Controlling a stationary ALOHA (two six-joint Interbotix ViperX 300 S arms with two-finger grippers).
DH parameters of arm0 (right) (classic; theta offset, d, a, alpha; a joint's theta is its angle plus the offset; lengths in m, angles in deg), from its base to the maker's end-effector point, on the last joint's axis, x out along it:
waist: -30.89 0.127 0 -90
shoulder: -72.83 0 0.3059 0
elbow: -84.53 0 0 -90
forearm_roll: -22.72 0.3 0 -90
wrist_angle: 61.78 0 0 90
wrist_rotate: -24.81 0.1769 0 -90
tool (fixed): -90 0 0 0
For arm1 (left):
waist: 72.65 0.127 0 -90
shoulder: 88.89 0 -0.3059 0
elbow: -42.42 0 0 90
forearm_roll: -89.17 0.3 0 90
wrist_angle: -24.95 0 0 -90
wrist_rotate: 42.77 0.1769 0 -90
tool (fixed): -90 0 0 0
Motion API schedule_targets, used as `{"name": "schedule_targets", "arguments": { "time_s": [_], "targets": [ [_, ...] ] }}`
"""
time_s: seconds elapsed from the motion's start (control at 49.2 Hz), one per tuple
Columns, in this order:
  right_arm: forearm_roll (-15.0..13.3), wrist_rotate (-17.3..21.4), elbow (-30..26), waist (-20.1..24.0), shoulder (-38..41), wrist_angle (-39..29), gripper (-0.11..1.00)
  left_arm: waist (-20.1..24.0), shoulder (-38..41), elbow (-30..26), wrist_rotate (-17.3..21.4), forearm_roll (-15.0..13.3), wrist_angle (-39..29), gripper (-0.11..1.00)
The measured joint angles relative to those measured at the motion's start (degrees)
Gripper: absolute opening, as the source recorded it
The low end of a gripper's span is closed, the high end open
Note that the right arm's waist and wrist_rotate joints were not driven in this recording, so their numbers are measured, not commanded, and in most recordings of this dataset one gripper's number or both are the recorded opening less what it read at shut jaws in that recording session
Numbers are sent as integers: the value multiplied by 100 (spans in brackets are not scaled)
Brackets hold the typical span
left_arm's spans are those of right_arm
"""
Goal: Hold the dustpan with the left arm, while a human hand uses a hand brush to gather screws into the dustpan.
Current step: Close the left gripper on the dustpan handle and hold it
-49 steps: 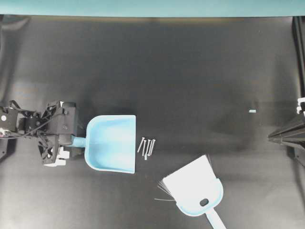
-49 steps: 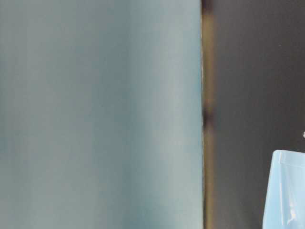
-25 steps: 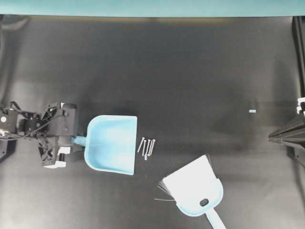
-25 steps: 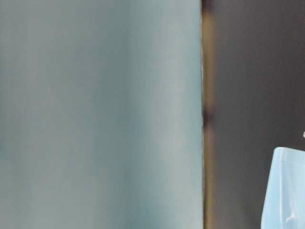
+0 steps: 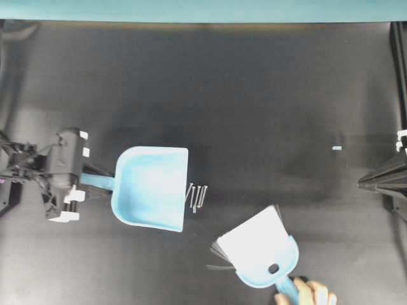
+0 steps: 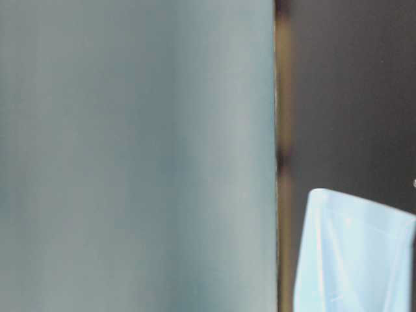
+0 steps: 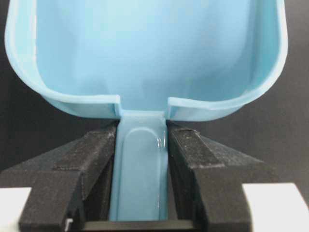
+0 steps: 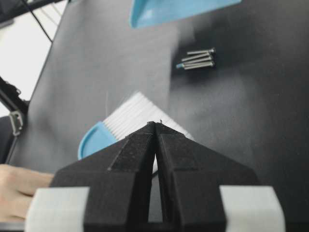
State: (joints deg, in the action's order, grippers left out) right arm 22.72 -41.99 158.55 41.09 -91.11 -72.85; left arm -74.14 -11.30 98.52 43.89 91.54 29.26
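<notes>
The light blue dustpan (image 5: 152, 187) lies left of centre with its wide mouth facing right. My left gripper (image 5: 102, 181) is shut on its short handle; the wrist view shows both black fingers (image 7: 96, 150) pressed against the handle's sides below the dustpan's scoop (image 7: 145, 53). Several grey screws (image 5: 197, 196) lie bunched at the mouth's edge. The hand brush (image 5: 257, 248) lies lower right with its white bristles pointing up-left. A human hand (image 5: 308, 295) is at its thin handle on the bottom edge. My right gripper (image 8: 155, 123) is shut and empty at the far right (image 5: 360, 181).
A tiny pale blue fleck (image 5: 337, 148) lies on the black mat at right. A teal wall strip (image 5: 203, 9) runs along the far edge. The table-level view is mostly filled by a teal panel (image 6: 130, 156), with the dustpan (image 6: 354, 253) at lower right.
My left gripper has closed on the dustpan handle. The pan has shifted and looms larger in the table-level view. A human hand has come in at the brush handle. The right arm is still.
</notes>
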Motion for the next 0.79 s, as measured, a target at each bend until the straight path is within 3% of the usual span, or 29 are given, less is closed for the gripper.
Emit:
{"name": "schedule_targets", "arguments": {
  "time_s": [0.305,0.793],
  "targets": [
    [0,-9,-9,0,0,0,0,9,-26,79,-9,0,0,31],
    [0,-9,0,0,-18,0,0,88,1160,-246,62,0,-360,31]
  ]
}}
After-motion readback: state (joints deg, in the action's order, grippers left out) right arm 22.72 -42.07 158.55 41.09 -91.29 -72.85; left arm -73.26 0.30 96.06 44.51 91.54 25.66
